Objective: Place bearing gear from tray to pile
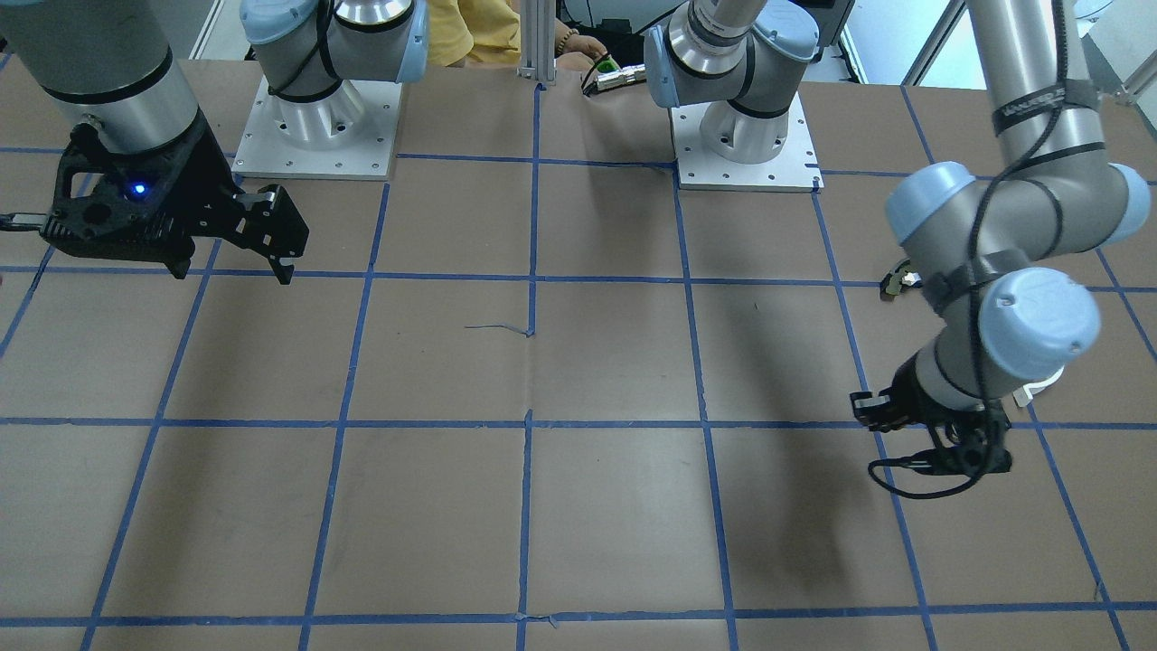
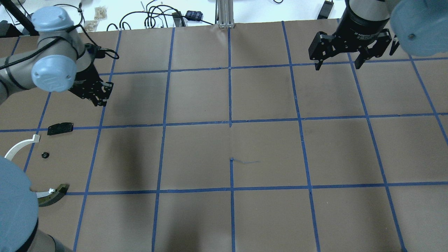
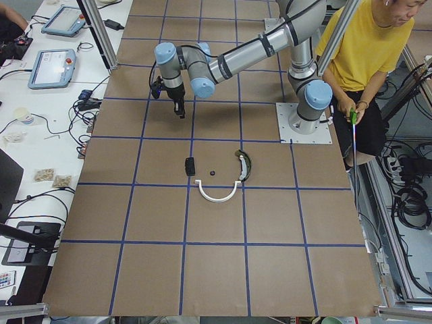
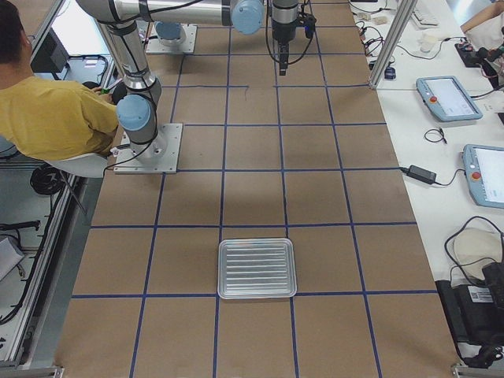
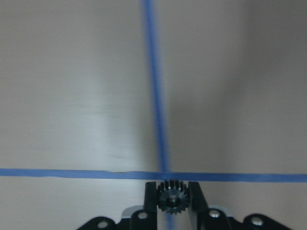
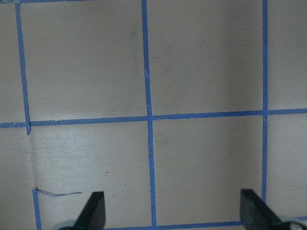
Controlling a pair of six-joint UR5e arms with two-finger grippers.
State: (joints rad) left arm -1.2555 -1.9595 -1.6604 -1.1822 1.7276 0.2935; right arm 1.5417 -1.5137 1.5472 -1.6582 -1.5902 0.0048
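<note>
While the left hand (image 5: pixel 171 199) is pinched shut on the bearing gear (image 5: pixel 171 197), you can see the small dark toothed wheel squeezed between its two fingers (image 5: pixel 150 201) in the left wrist view. It sits right over a crossing of blue tape lines (image 5: pixel 160 173) on the desk (image 2: pixel 266 147).

From overhead, you find that hand (image 2: pixel 99 95) on the robot's left side, pointing down, apart from the pile (image 3: pixel 213 173) and on its far side from the robot.

The pile lies loose on the desk. You can pick out a white curved strip (image 2: pixel 19 145), a flat black block (image 2: pixel 60 128), a dark-and-tan curved piece (image 2: pixel 52 196) and a small black round part (image 2: pixel 44 155), the white strip's end touching the curved piece.

The right hand (image 2: pixel 337 65) hangs at the far right of the desk with its fingers (image 6: pixel 93 211) spread wide, and only brown paper and tape show between them.

In the right-side view you can see the ribbed metal tray (image 4: pixel 257 268) lying flat at the robot's right end of the desk, well apart from both hands.
</note>
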